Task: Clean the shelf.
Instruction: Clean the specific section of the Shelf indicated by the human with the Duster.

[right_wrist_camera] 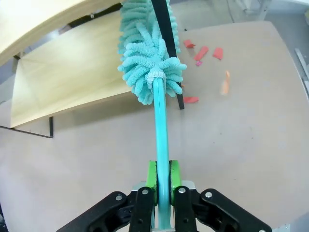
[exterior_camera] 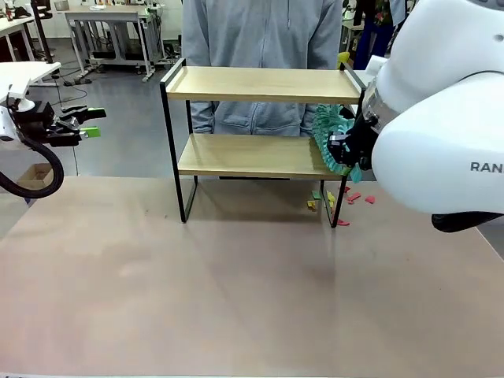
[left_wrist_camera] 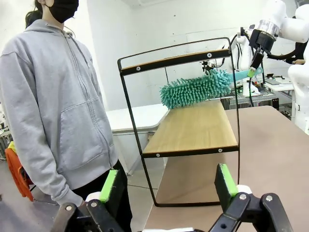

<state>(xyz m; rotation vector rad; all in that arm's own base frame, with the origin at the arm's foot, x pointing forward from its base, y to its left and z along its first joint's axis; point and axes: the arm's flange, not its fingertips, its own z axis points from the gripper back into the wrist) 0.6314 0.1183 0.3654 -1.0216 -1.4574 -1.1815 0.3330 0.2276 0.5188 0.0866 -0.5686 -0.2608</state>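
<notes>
Shelf (exterior_camera: 260, 83): stands upright on the far half of the table (exterior_camera: 236, 299), just in front of the person (exterior_camera: 260, 31).
Lower board: the fluffy teal head of a duster (right_wrist_camera: 149, 63) sits over its right end, between the two boards. Touching or just above, cannot tell.
Table by shelf's right legs: small red, yellow and green scraps (exterior_camera: 354, 197), loose.
Hidden: the right gripper and the duster partly cover the shelf's right end in the front view. A black shelf leg crosses the duster head in the right wrist view. Scraps are too small to identify. Person's hands are cut off.
Right gripper (right_wrist_camera: 162, 176): fingers clamped on the duster's teal handle, at the shelf's right end, pointing mostly down.
Left gripper (left_wrist_camera: 166, 181): fingers spread wide, holding nothing, raised off the table at far left, well apart from the shelf, aimed at it.
</notes>
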